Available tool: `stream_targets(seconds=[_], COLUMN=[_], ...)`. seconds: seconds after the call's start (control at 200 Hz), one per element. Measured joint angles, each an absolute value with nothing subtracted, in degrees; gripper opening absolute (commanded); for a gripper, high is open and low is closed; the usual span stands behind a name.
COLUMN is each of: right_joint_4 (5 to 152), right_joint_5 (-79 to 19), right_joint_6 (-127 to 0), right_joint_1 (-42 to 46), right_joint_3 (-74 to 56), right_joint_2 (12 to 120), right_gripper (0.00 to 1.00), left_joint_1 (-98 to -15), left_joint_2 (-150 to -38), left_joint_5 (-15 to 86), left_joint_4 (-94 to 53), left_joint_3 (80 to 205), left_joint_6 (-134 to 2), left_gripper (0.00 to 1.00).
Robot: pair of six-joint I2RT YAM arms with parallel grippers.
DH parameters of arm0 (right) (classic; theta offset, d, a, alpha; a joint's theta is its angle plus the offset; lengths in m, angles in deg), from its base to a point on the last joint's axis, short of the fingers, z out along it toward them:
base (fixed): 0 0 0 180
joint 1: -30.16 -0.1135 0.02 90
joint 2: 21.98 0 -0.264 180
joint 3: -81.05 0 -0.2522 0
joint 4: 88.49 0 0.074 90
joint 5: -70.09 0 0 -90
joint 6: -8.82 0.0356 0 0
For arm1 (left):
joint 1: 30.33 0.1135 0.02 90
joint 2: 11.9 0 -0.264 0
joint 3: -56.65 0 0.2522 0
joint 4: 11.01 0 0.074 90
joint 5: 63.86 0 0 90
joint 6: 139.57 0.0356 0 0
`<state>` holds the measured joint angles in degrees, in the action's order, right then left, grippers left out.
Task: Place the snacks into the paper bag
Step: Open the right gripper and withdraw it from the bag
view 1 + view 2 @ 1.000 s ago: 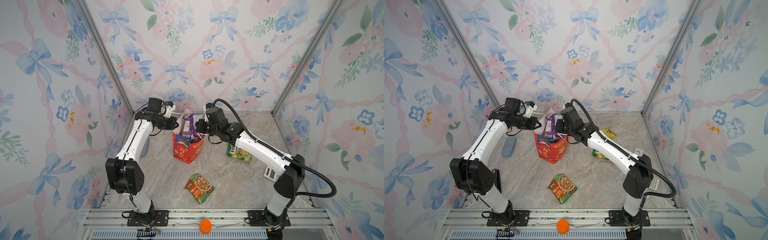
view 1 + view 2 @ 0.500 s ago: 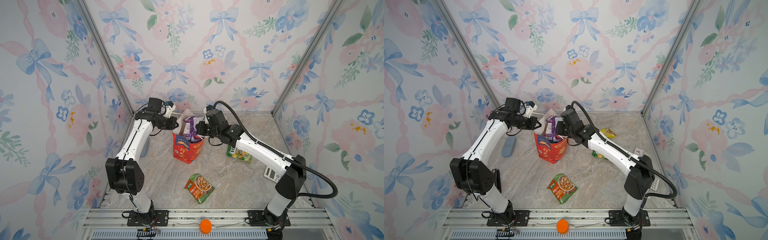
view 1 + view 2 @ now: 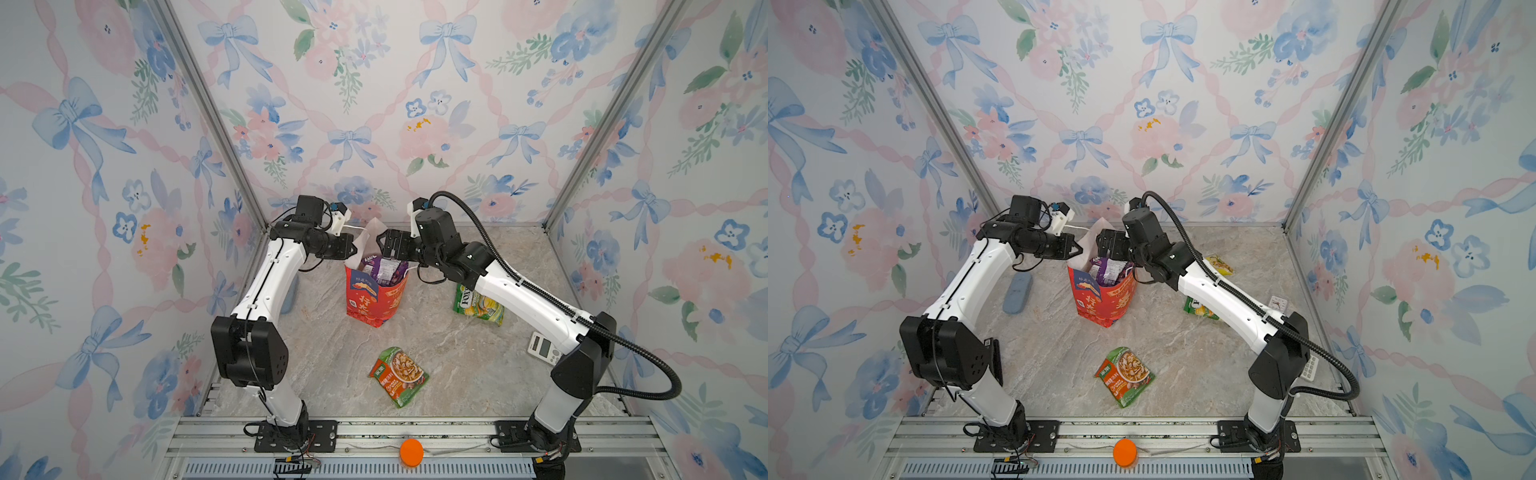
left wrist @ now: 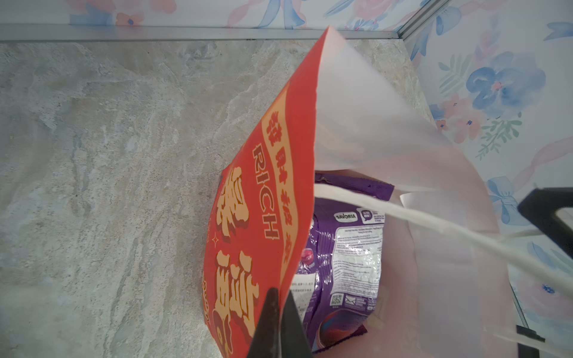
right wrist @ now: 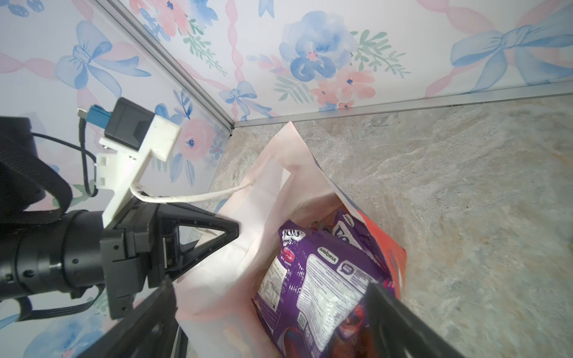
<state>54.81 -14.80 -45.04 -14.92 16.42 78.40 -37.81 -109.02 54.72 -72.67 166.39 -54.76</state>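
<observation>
Since the frame a second earlier, the right gripper (image 3: 385,250) has let go. Its jaws, then closed on the purple packet (image 3: 384,270) held above the bag mouth, now stand spread, and the packet has dropped into the paper bag (image 3: 374,301) with only its top above the rim. In both top views we see the left gripper (image 3: 351,249) pinching the bag's left rim, while the right gripper hangs empty just above the mouth. On the table (image 3: 436,353) lie a green FOX'S packet (image 3: 478,305), flat and partly under the right forearm (image 3: 532,299), and a green-and-orange packet (image 3: 399,376) nearer the front, its long axis running diagonally. In a top view a yellow packet (image 3: 1219,264) shows behind that arm. In the left wrist view, the fingers (image 4: 269,325) press together on the bag's red wall (image 4: 263,186), the purple packet (image 4: 350,248) stands inside, and a white cord handle (image 4: 403,214) crosses the mouth. In the right wrist view, the fingers (image 5: 403,313) stand wide apart on either side of the packet (image 5: 325,279); we cannot tell whether they touch it. We judge that the free right arm is the nearer one for the next pick. The green FOX'S packet lies back along that arm's own forearm, toward the front and right of its fingers.
</observation>
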Motion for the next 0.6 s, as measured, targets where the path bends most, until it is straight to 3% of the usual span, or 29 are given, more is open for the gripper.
stream_targets(seconds=[0.255,0.6], right_joint_4=[52.71,50.51], right_joint_5=[-12.38,-7.77], right_joint_6=[-48.26,-48.65], right_joint_1=[-11.53,0.77], right_joint_3=[14.19,-5.4], right_joint_2=[72.44,51.52], right_gripper=[0.96,0.96], left_joint_1=[-37.81,-37.81], left_joint_2=[-109.02,-109.02], left_joint_5=[54.72,54.72], left_joint_4=[-72.67,-72.67], left_joint_3=[166.39,166.39], left_joint_6=[-54.78,-54.78], left_gripper=[0.0,0.0])
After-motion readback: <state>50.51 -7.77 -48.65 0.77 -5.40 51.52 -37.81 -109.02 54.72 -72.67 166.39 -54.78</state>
